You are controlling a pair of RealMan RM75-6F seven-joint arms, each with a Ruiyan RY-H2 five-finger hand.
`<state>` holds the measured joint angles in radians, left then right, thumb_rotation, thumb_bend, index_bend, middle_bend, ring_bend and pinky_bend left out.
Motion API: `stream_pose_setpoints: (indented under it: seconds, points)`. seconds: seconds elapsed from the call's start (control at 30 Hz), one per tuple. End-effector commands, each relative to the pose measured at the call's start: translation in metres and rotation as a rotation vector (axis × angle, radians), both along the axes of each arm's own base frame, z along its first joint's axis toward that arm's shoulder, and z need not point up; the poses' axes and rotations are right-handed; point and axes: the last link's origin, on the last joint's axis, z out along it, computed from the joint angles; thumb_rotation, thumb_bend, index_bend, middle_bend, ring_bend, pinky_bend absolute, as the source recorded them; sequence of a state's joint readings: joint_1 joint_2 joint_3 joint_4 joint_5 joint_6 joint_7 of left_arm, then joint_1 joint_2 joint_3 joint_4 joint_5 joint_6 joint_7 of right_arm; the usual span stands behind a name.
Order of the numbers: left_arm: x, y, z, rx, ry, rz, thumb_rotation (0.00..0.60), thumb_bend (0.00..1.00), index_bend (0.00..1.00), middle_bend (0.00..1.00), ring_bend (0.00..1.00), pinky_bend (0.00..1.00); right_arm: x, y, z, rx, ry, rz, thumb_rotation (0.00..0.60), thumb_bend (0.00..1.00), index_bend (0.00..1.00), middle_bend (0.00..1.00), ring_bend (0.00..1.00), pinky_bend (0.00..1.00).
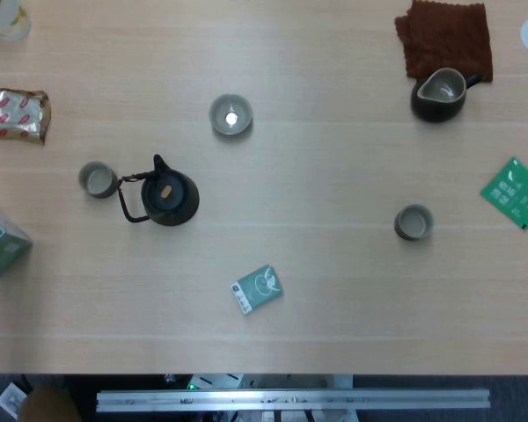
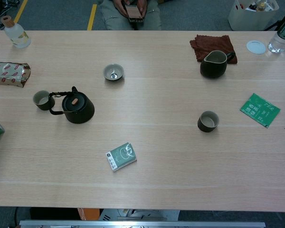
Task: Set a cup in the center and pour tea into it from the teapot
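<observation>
A black teapot with a looped handle stands left of the table's middle, its lid on. Just to its left stands a small grey cup, close to the handle. A second grey cup stands on the right half of the table. A shallow grey cup with a shiny spot inside sits farther back, near the middle. Neither hand shows in either view.
A dark pitcher stands beside a brown cloth at back right. A green tea packet lies near the front, a green sachet at right, a snack bag at left.
</observation>
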<state>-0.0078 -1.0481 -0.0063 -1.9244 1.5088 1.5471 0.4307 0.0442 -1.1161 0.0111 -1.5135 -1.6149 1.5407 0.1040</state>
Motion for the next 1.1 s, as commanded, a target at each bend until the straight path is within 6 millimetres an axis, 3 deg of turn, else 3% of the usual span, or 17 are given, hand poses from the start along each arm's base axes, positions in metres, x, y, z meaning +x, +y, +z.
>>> stream_pose_setpoints:
  seconds: [0.03,0.63,1.1]
  points:
    - [0.000,0.000,0.000,0.001,0.001,-0.002,0.600,0.38,0.26,0.29,0.21,0.26,0.000,0.000,0.000,0.001,0.000,0.000,0.600,0.22,0.31,0.31,0.19,0.30]
    - [0.005,0.008,-0.003,-0.035,0.003,-0.032,0.600,0.38,0.26,0.29,0.21,0.26,0.002,-0.004,0.005,-0.015,0.001,0.011,0.600,0.22,0.31,0.31,0.19,0.30]
    - [0.024,0.033,-0.025,-0.174,-0.025,-0.119,0.600,0.38,0.26,0.29,0.21,0.26,0.004,-0.007,0.007,-0.020,0.011,0.009,0.600,0.22,0.31,0.31,0.19,0.30]
